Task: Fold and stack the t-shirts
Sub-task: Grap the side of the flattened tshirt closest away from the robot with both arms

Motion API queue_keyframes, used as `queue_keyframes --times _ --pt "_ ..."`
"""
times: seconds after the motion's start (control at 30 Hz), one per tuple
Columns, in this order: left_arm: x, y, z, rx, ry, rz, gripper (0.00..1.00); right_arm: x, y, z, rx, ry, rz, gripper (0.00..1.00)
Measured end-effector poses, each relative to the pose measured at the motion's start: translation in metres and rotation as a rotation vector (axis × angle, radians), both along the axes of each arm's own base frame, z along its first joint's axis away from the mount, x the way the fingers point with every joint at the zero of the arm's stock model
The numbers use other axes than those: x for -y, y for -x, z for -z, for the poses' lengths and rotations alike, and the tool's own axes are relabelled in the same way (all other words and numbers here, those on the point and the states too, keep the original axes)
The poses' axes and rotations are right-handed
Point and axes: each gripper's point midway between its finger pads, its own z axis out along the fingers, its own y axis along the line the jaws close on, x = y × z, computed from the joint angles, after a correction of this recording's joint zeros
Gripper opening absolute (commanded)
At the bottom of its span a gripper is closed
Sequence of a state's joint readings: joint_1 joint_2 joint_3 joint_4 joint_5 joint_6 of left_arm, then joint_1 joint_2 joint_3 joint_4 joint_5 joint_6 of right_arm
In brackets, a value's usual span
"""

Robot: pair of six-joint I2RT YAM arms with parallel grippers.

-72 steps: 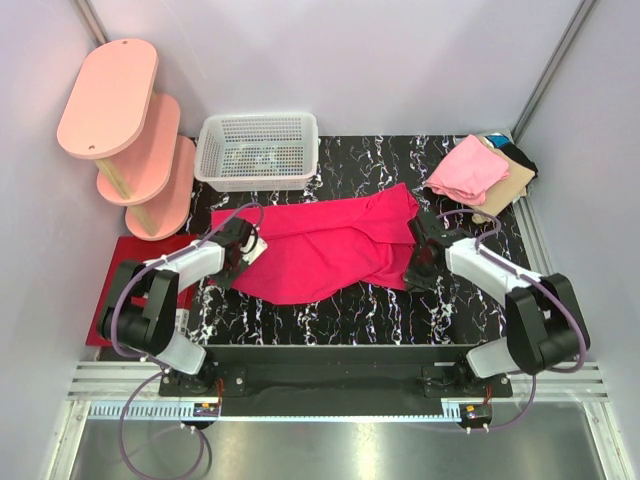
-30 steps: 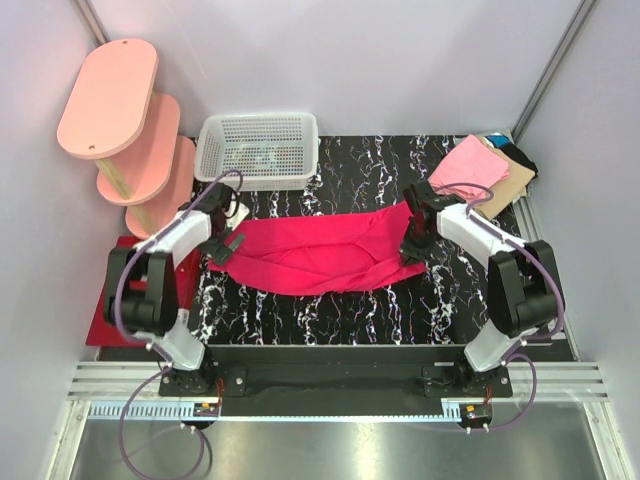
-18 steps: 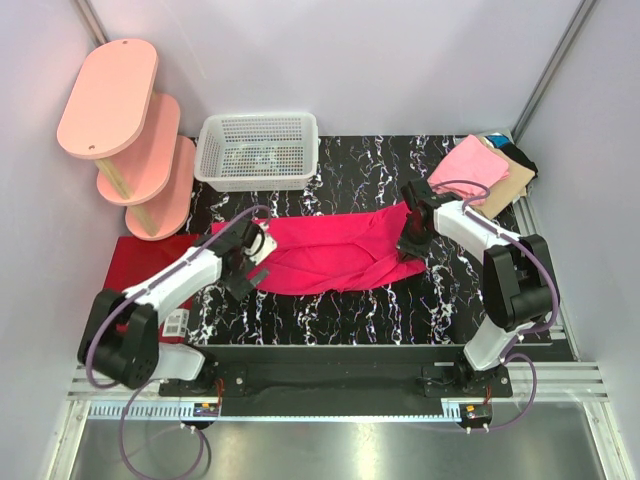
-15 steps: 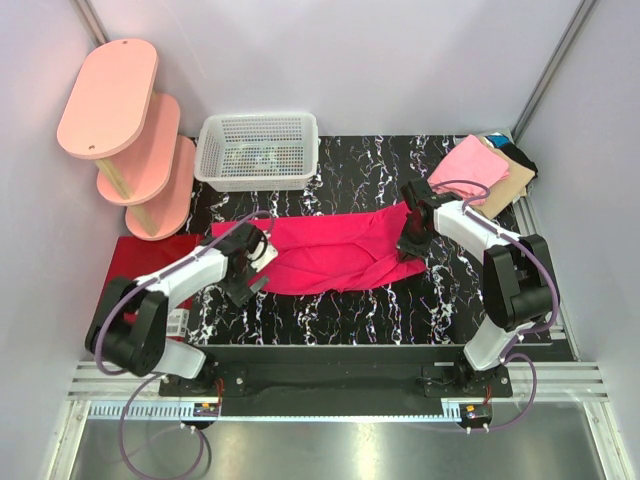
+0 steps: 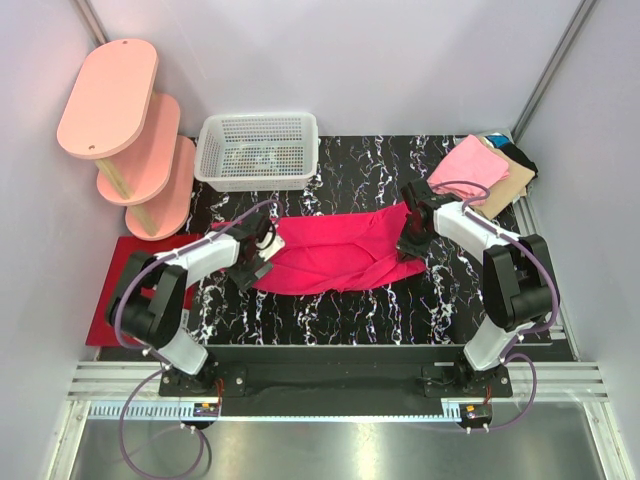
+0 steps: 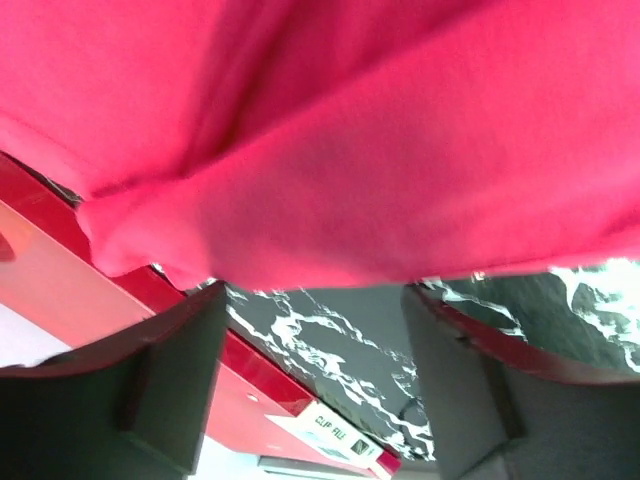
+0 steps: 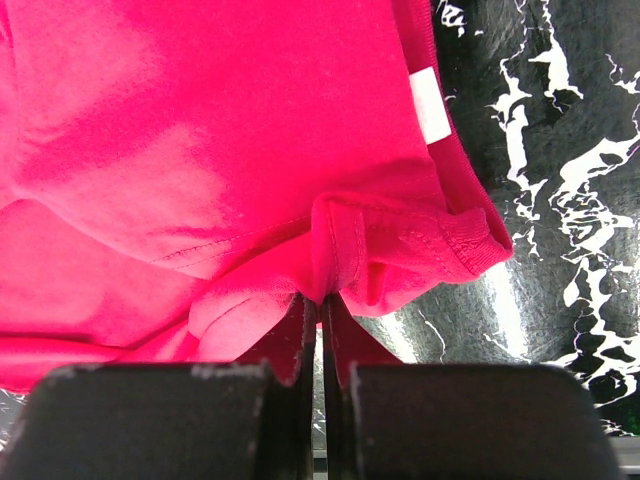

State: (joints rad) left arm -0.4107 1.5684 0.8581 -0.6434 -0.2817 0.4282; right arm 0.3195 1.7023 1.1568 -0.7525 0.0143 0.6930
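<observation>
Shirt (image 5: 335, 255) lies on table (image 5: 330, 312), spanning 9 to 3. My right gripper (image 7: 320, 300) pinches its 3 o'clock end; my left gripper (image 6: 315, 305) gapes at the 9 o'clock hem. Best: bite both layers, cloth taut.

The magenta-red t-shirt (image 5: 330, 250) in the middle is one plain bright colour with no print. A small white label (image 7: 432, 105) shows near its edge in the right wrist view. The table top (image 5: 370, 170) beneath is black with white marble veining. At 11 o'clock the mesh basket (image 5: 258, 150) is white, and at 10 o'clock the tiered shelf (image 5: 110, 95) is salmon pink. The clip file at 9 o'clock is dark red. At 2 o'clock a light pink t-shirt (image 5: 467, 168) tops a tan t-shirt (image 5: 505, 190) and a black and teal one (image 5: 520, 158).
</observation>
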Motion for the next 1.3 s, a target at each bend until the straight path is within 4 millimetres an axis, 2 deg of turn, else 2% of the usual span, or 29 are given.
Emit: queue_keyframes --times 0.03,0.1,0.13,0.23,0.57,0.67,0.77,0.93,1.03,1.13,1.3 --pt "0.001 -0.002 0.000 0.000 -0.001 -0.002 0.49 0.000 0.000 0.000 -0.001 0.000 0.000 0.00" --pt "0.004 -0.008 0.003 0.000 0.002 0.000 0.37 0.000 0.001 0.001 -0.001 -0.001 0.000 0.00" --pt "0.004 -0.009 0.005 -0.001 0.002 -0.002 0.23 0.000 0.001 0.002 -0.002 0.000 0.000 0.00" --pt "0.008 -0.015 0.009 -0.009 0.003 0.005 0.08 0.000 0.002 0.003 -0.004 0.000 0.000 0.00" --pt "0.008 -0.016 0.006 -0.005 0.006 0.003 0.08 -0.001 0.002 0.003 0.000 -0.007 -0.002 0.00" --pt "0.007 -0.010 -0.005 -0.001 0.014 0.001 0.09 -0.002 0.002 0.000 0.007 -0.016 -0.004 0.00" --pt "0.006 -0.004 -0.025 0.027 0.035 0.002 0.11 -0.005 0.009 -0.010 0.022 -0.050 -0.013 0.00" --pt "0.002 0.016 -0.061 0.067 0.079 0.010 0.18 -0.011 0.031 -0.035 0.053 -0.133 -0.036 0.00" --pt "-0.001 0.033 -0.071 0.044 0.097 0.015 0.22 -0.012 0.047 -0.047 0.064 -0.176 -0.046 0.00" --pt "-0.005 0.049 -0.070 0.004 0.099 0.019 0.23 -0.012 0.069 -0.054 0.058 -0.211 -0.050 0.00" --pt "-0.017 0.082 -0.057 -0.091 0.072 0.021 0.23 -0.011 0.104 -0.065 0.022 -0.257 -0.054 0.00"
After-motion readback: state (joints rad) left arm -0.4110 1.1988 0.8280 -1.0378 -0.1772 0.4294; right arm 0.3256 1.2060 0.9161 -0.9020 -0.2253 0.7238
